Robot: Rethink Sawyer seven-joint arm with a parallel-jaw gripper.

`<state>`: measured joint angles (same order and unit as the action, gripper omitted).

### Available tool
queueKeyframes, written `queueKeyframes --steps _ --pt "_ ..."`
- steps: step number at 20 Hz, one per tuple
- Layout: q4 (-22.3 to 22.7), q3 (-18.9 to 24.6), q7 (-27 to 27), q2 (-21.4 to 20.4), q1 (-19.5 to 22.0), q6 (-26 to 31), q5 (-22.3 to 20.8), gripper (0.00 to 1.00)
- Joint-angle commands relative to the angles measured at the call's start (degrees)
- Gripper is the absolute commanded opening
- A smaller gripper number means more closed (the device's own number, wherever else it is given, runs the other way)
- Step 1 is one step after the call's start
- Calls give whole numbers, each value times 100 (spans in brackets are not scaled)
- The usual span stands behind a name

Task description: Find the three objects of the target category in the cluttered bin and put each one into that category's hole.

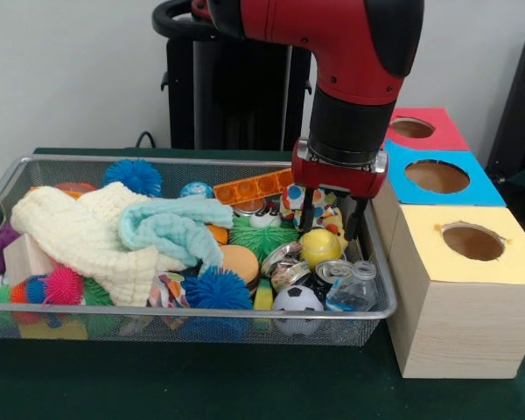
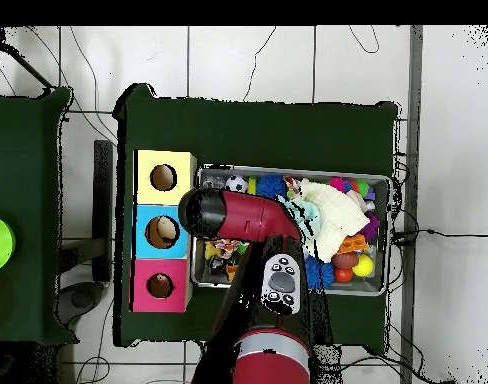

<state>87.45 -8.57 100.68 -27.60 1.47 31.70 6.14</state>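
Dark green cloth (image 1: 245, 385) is covering the table, and a wire bin (image 1: 192, 311) is sitting on it, crammed with toys. Nearest in the bin, a small soccer ball (image 1: 297, 299), a clear little bottle (image 1: 353, 289) and a blue spiky ball (image 1: 217, 289) are lying against the front wall, with pink and green spiky balls toward the left corner. Behind them a cream cloth (image 1: 79, 232) and a pale blue cloth (image 1: 171, 229) are spreading over the left half. At the bin's right end the gripper (image 1: 332, 220) is hanging with its two fingers apart, spanning a yellow ball (image 1: 320, 246) that is lying just below the tips; no grip on it is showing. Just beside the bin three wooden boxes are standing in a row, each with a round hole: yellow top (image 1: 472, 243) nearest, blue top (image 1: 437, 178) next, red top (image 1: 416, 129) farthest
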Motion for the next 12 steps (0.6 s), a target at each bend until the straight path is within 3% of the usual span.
queueKeyframes --steps 1,12 --pt "569 329 174 205 252 542 -362 100" --pt "723 553 -89 254 434 731 -557 100"
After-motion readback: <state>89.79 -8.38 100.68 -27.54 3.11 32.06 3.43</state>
